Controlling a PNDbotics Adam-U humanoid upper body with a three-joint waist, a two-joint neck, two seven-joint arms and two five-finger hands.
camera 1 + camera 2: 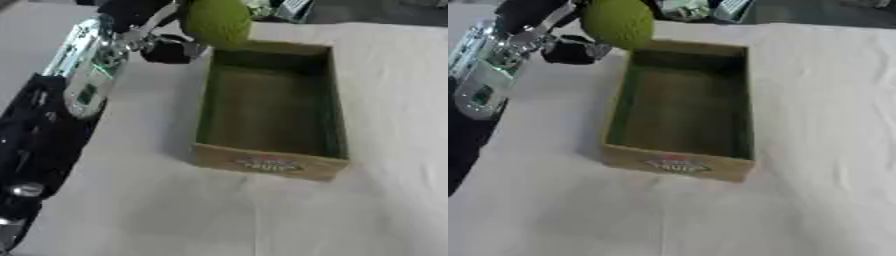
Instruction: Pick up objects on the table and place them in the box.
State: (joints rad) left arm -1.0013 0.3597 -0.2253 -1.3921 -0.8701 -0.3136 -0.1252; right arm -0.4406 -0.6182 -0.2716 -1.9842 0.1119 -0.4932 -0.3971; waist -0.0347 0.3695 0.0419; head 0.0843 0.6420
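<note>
While the left arm (61, 115) reaches up the left side of the view from the lower corner, black along the forearm and silver with a small green light near the wrist, its left hand (162, 37) sits at the far left corner of the box (271, 162), with dark fingers (175, 50) curled against a green ball (217, 21). That ball, rough and yellowish green, is grasped and raised, showing over the far left rim of the box and partly beyond it, so that its lower edge overlaps the rim in both views; whether it touches the cardboard cannot be told. Open at the top, the box is a long brown cardboard tray lying with its short front wall toward the robot, a red and yellow label (675, 165) printed on that wall, and its inside looks dark and greenish. It rests on a table (175, 215) covered with a pale cloth, which is faintly creased near the front. At the far edge, beyond the ball, some light-coloured items (702, 9) lie blurred and cannot be made out. No right hand shows in either view.
</note>
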